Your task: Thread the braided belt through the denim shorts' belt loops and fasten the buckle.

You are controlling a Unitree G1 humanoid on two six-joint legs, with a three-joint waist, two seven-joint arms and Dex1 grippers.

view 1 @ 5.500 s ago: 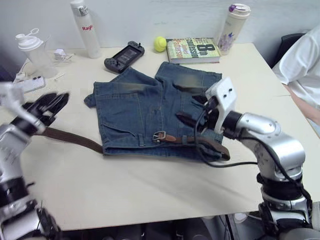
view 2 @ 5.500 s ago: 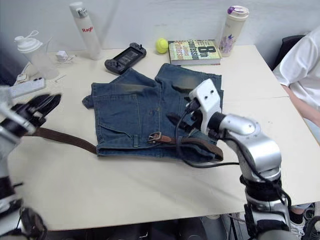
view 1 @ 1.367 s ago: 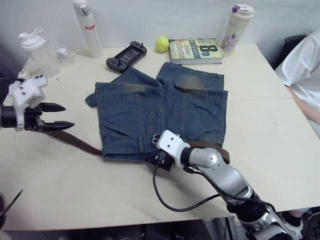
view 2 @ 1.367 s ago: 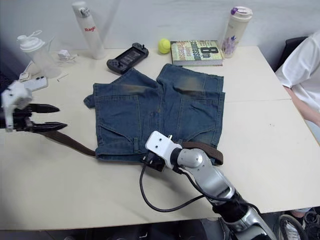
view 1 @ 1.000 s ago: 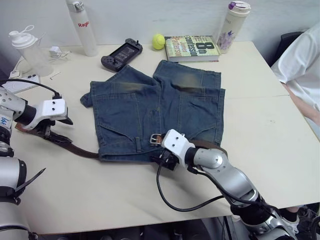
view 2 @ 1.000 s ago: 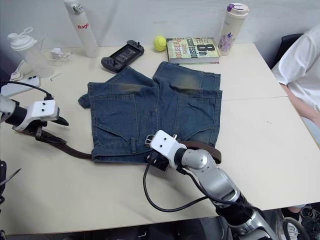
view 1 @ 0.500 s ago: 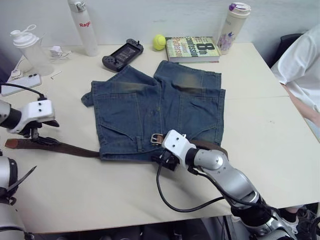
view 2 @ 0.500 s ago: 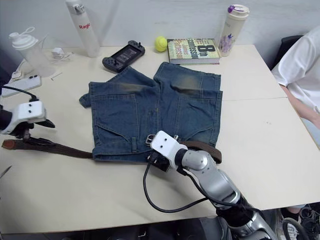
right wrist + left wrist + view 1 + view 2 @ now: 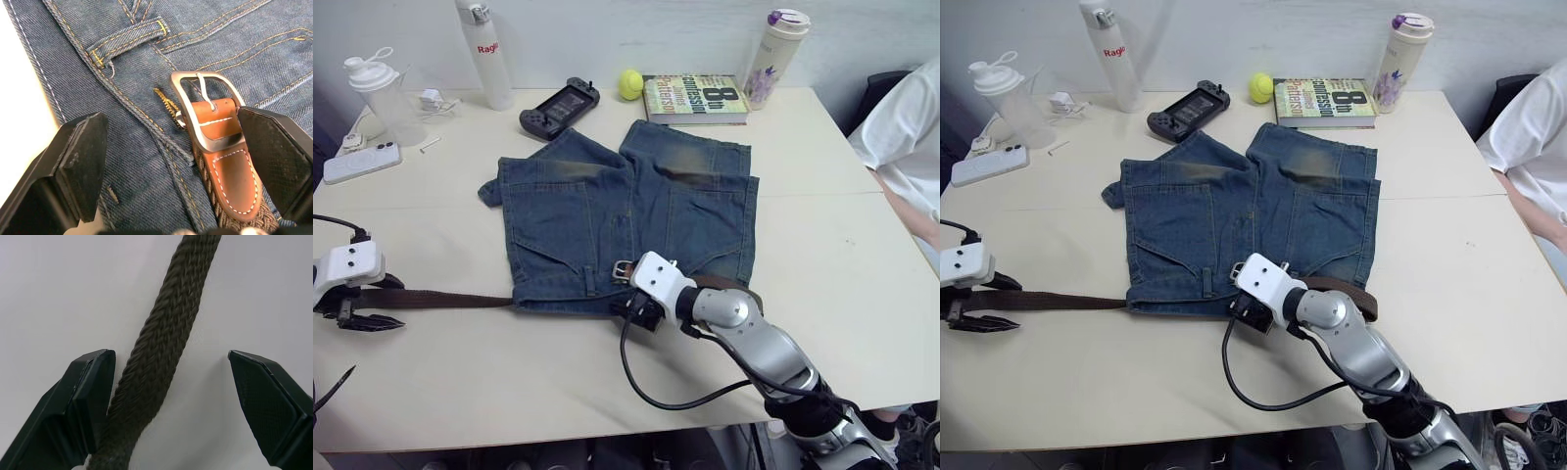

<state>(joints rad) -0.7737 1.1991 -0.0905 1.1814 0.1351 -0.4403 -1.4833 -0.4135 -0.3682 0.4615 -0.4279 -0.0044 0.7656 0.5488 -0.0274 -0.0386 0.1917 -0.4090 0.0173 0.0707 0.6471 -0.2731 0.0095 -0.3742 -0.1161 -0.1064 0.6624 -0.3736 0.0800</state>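
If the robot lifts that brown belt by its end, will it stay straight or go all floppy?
Probably floppy: the braided belt is a soft woven strap lying flat on the table, so it would likely droop. Its weave looks rough, so the left hand probably won't slip.

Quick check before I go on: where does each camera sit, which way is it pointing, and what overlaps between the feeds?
Head pair: high on the head, looking down over the table, shorts, both arms.
Left wrist: along the open left gripper, down at the belt on bare table.
Right wrist: along the open right gripper, at the buckle and a belt loop.
Shared: belt and buckle appear in the head views too.
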